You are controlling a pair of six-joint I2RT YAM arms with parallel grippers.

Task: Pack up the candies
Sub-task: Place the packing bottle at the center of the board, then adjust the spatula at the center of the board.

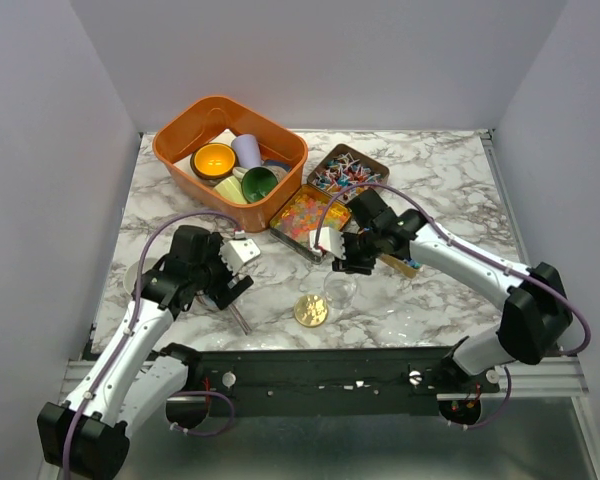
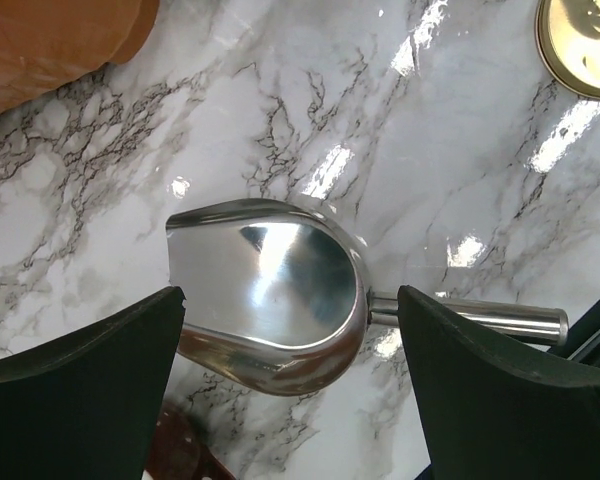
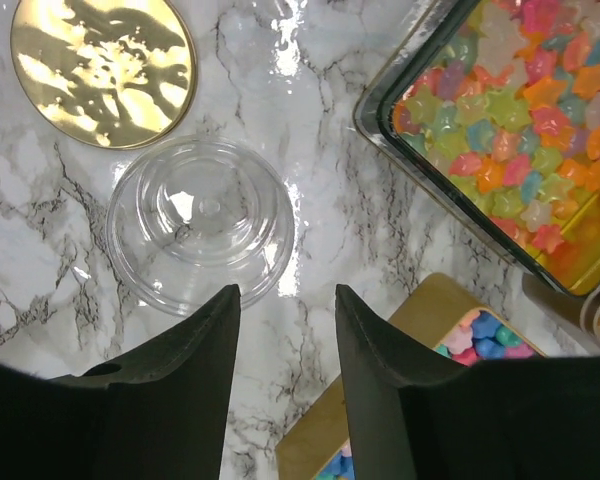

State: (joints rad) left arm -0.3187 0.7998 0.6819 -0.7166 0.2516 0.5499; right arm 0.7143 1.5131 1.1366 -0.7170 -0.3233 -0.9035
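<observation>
Top external view takes in the whole bench (image 1: 450, 190). An orange basket (image 1: 165, 148) of cups sits at the back, with a tray of star candies (image 1: 308, 212) and a tray of wrapped candies (image 1: 346, 172) beside it. The left hand (image 1: 225, 285) covers what lies beneath it, and only a metal handle pokes out. The left wrist view shows more: an empty steel scoop (image 2: 270, 300) lies on the marble, with the fingers (image 2: 80, 390) spread wide on either side. The right wrist view shows the right hand (image 3: 288, 320) parted narrowly and gripping nothing, just short of a clear jar (image 3: 200, 235). A gold disc (image 3: 102, 70) lies near the jar, and pastel candies (image 3: 480, 340) fill a wooden box (image 3: 420, 300) just beside.
</observation>
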